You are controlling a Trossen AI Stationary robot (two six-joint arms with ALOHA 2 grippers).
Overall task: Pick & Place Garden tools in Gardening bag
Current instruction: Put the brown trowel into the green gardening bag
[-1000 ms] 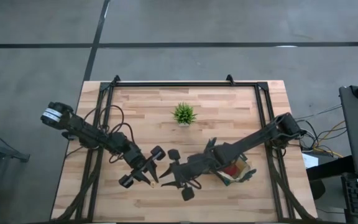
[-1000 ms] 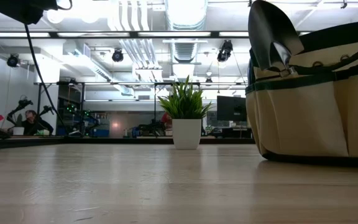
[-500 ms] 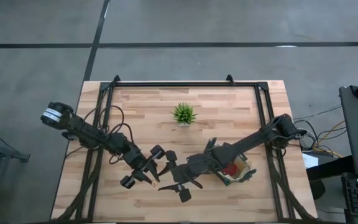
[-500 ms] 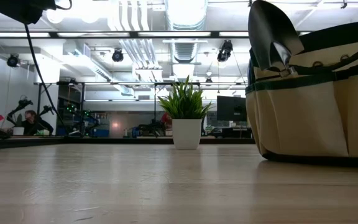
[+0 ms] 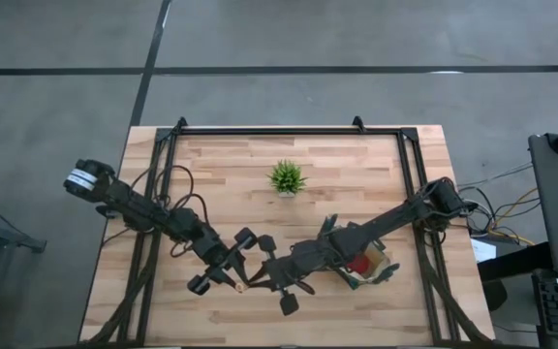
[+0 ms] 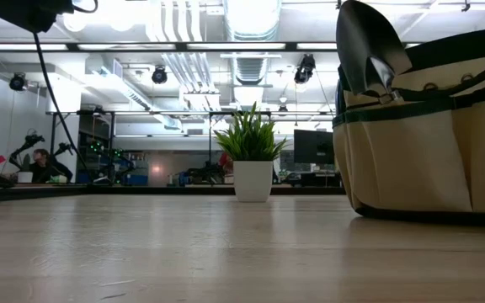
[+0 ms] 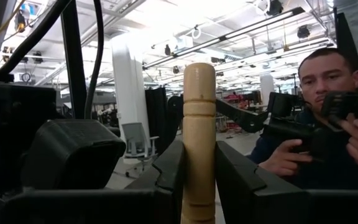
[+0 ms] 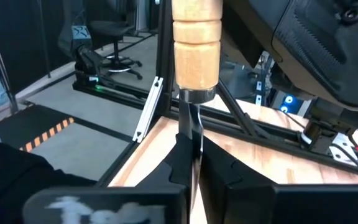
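— Moved in on the left gripper [image 5: 229,273] over the last second, and gone from spread wide to pinched tight. Talking about the right gripper [image 5: 260,281], over the near-middle of the table [image 5: 356,160].

— Pinched on what?

— On the trowel [image 5: 243,286]. Seen from the right wrist: thin metal neck [image 8: 190,124] squeezed between the dark fingers [image 8: 180,158], just under the wooden handle [image 8: 196,43].

— And on the left side?

— Narrow jaws, clamped on that same handle [image 7: 199,143]. Clear from the left wrist: pale turned wood standing upright between two black pads [image 7: 169,168], touching both.

— So held at both ends, off the table?

— Held by both, yes, handle by the left and neck by the right. Cannot tell about height above the wood from overhead.

— Any sign of the gardening bag [image 5: 374,269]?

— Sitting on the right half of the table, beneath the right arm, well apart from the gripped trowel. Tan cloth with dark trim in the low view [image 6: 428,143], with a second trowel [image 6: 369,46] poking blade-up out of its mouth. Something red [image 5: 359,262] inside too, seen from above.

— Anything else around?

— Small potted plant [image 5: 286,177] toward the far middle, apart from both arms. Beyond the table, a person [image 7: 328,124] holding up a dark device.
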